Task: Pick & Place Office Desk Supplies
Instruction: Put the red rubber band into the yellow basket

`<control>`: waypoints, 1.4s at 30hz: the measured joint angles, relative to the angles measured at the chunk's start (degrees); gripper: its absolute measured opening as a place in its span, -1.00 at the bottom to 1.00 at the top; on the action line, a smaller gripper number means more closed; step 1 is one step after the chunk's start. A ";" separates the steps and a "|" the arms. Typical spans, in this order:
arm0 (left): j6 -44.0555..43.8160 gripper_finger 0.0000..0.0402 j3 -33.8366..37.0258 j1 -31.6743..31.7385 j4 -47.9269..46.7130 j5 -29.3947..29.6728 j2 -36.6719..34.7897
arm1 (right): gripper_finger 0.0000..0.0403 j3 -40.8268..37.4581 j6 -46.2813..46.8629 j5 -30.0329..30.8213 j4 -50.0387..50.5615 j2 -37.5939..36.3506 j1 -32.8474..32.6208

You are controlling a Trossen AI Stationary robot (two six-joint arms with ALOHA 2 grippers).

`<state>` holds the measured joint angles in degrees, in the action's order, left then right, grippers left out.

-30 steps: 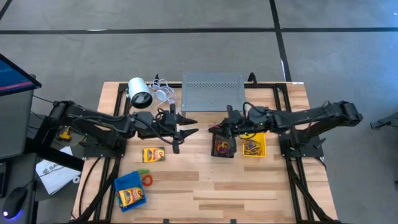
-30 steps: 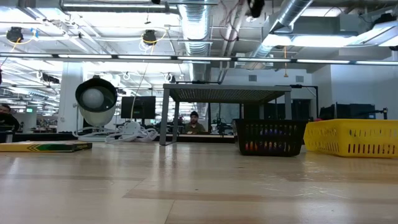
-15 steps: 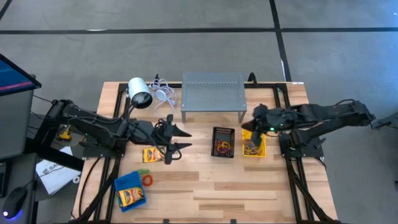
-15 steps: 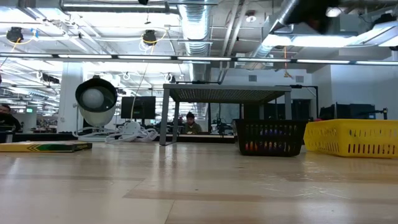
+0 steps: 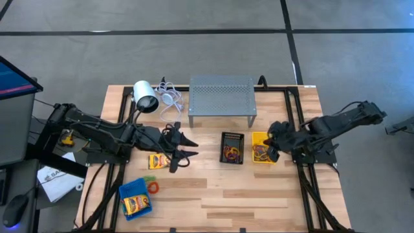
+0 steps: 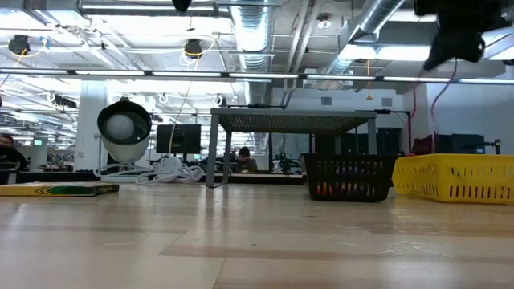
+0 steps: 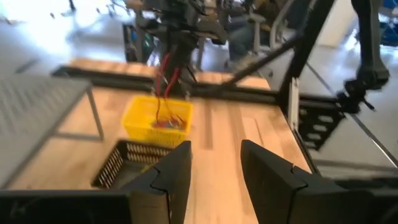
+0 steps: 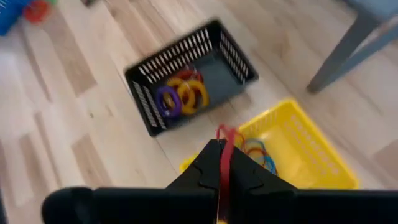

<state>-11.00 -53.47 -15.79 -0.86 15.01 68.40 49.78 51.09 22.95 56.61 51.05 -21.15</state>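
High view: overhead, straight down, whole table (image 5: 213, 194) and both arms. Low view: tabletop height, level across the boards into the room behind. Left wrist view: faces right across the table. Right wrist view: close, looking down. All four share the black bin (image 5: 231, 147) and yellow bin (image 5: 263, 149).

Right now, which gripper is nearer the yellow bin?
The right gripper, shut on a red rubber band, hangs at the yellow bin's edge. The left gripper is farther off, past the black bin.
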 joint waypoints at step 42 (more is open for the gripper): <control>-12.85 -0.35 0.00 -1.59 -11.70 -1.81 0.07 | -0.48 -19.78 10.11 -5.74 -7.66 0.04 -1.15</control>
<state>-23.86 -53.47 -17.39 -12.55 13.19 68.47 30.00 61.19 17.21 48.94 51.09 -22.31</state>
